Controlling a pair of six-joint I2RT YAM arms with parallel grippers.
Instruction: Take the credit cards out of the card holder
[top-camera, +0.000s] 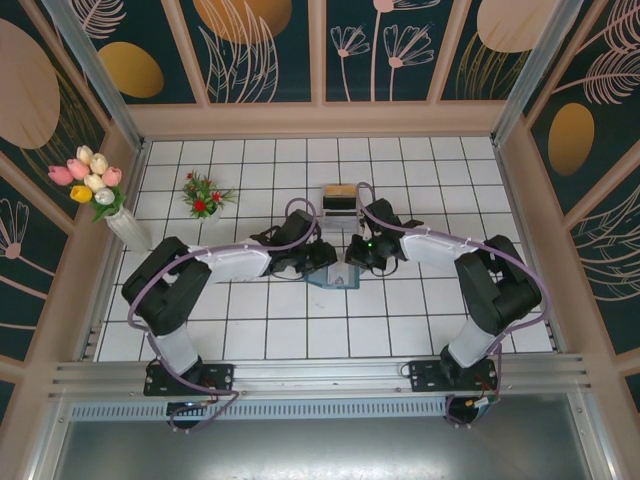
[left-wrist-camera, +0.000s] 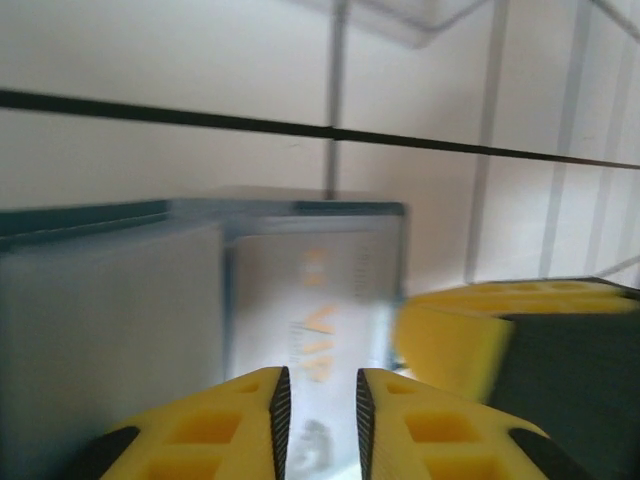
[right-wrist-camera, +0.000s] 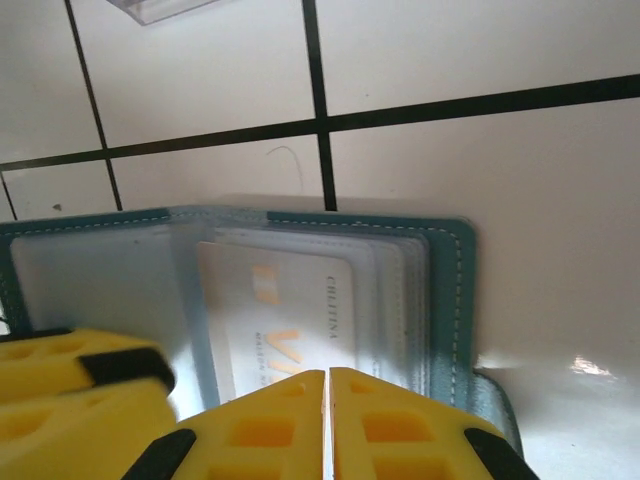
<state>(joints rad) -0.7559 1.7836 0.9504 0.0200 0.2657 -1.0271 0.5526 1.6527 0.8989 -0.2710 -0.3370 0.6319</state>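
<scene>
On white tiles (right-wrist-camera: 450, 170), card holder (right-wrist-camera: 452, 300) open, credit card (right-wrist-camera: 285, 320) inside, left gripper (left-wrist-camera: 318, 410) slightly parted, right gripper (right-wrist-camera: 328, 410) closed

Arms angled inward, left gripper (left-wrist-camera: 320, 395) slightly parted, right gripper (right-wrist-camera: 327, 385) closed

Stitched leather-like card holder (right-wrist-camera: 462, 300), glossy clear plastic sleeves (right-wrist-camera: 100, 285) inside, on shiny smooth tiles (right-wrist-camera: 520, 170).

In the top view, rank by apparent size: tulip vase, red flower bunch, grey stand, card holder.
1. Tulip vase
2. Red flower bunch and grey stand, about alike
3. Card holder, partly covered, so unsure
</scene>
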